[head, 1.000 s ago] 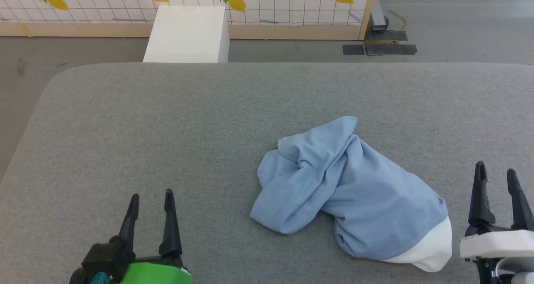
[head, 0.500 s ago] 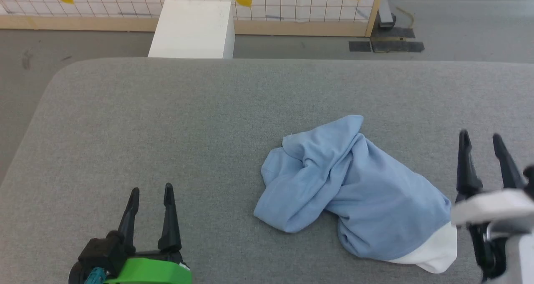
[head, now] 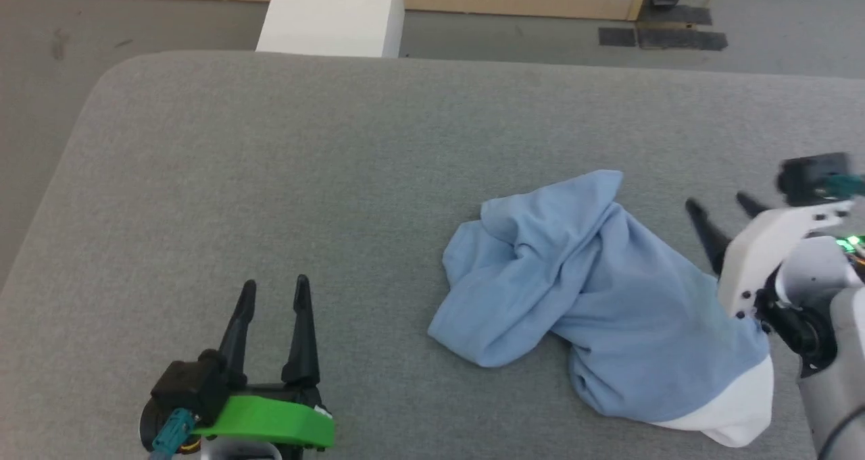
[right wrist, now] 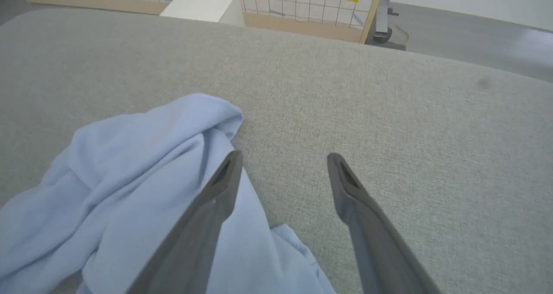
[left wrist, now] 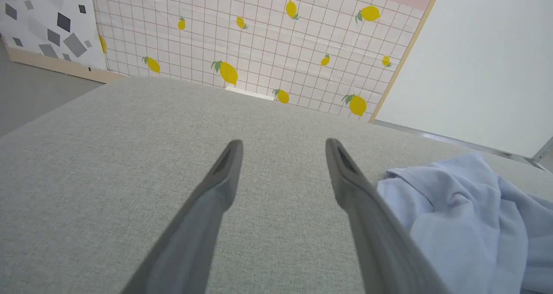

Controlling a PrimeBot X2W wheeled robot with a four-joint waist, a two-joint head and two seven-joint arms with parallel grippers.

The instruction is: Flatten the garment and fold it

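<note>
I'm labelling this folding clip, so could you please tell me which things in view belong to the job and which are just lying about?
Part of the job: garment, left gripper, right gripper, grey table.
Just lying about: white box, lemon-print panel, dark floor patches.

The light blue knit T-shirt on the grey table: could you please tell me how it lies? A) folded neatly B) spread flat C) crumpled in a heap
C: the light blue knit T-shirt lies bunched in creases on the grey fabric table.
</note>
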